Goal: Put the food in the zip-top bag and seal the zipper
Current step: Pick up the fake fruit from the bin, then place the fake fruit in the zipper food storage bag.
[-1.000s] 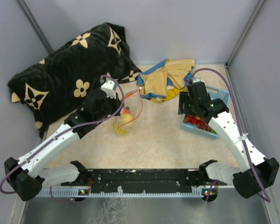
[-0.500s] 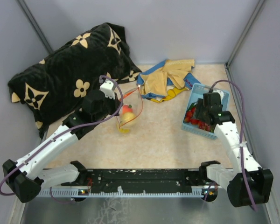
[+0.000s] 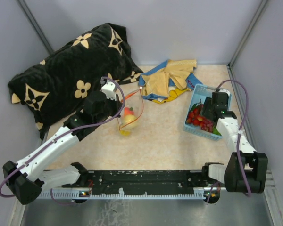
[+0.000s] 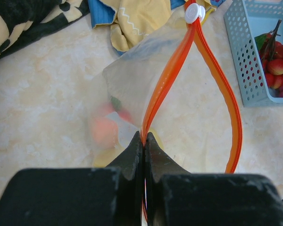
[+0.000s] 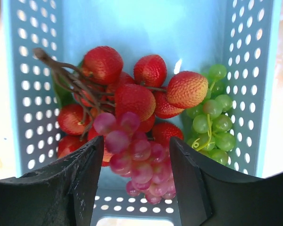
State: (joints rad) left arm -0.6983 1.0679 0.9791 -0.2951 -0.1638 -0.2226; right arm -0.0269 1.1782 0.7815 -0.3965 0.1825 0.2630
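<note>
My left gripper is shut on the red-orange zipper of the clear zip-top bag, holding its mouth open; the white tip is at the far end. Yellow and orange fruit lie inside the bag. My right gripper is open above the light-blue basket, its fingers either side of the purple grapes. Red berries and green grapes lie beside them. In the top view the right gripper hangs over the basket.
A yellow-and-blue cloth lies at the back between bag and basket. A black flowered pillow fills the back left. Grey walls close in the table on three sides.
My right arm has swung right, over the basket, and come down over the grapes. My left gripper holds the bag nearly still.
</note>
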